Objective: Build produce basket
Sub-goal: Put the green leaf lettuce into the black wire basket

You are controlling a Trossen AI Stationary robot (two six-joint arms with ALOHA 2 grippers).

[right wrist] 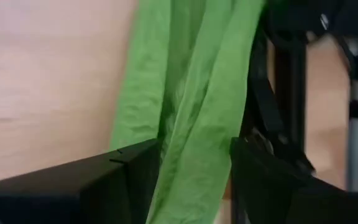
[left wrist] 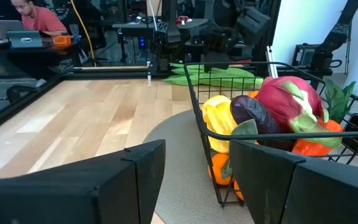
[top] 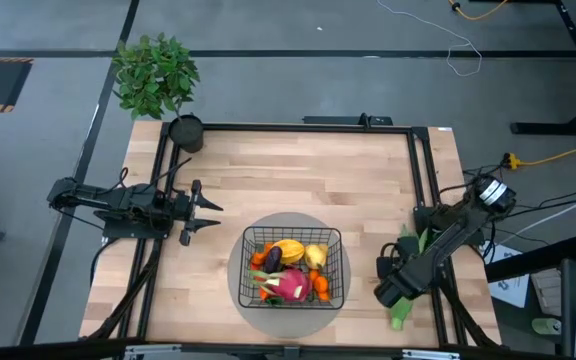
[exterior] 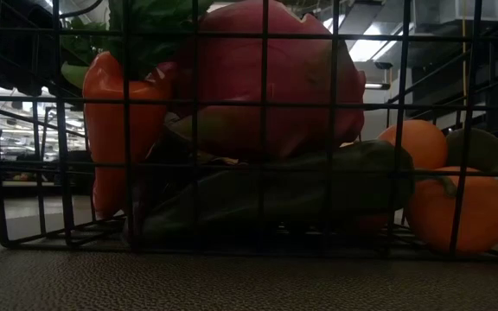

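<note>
The black wire basket point(top: 248, 235) stands on a round grey mat at the table's near middle. It holds produce: a pink dragon fruit point(top: 290, 285) on top, a purple eggplant point(left wrist: 253, 115), yellow fruit point(left wrist: 219, 118), an orange carrot point(exterior: 115, 112) and small orange fruit point(exterior: 461, 212). A long green husk point(top: 405, 248) lies along the table's right edge. My right gripper point(top: 393, 290) slants down over the husk's middle, open, with one finger on either side of the husk point(right wrist: 191, 93). My left gripper point(top: 211, 215) waits open and level, left of the basket point(left wrist: 194, 106).
A leafy plant point(top: 156, 75) in a black pot point(top: 186, 132) stands at the far left corner. Black frame rails point(top: 298, 127) run along the table's edges. Bare wood point(top: 298, 180) lies beyond the basket. A person point(left wrist: 33, 18) sits in the room behind.
</note>
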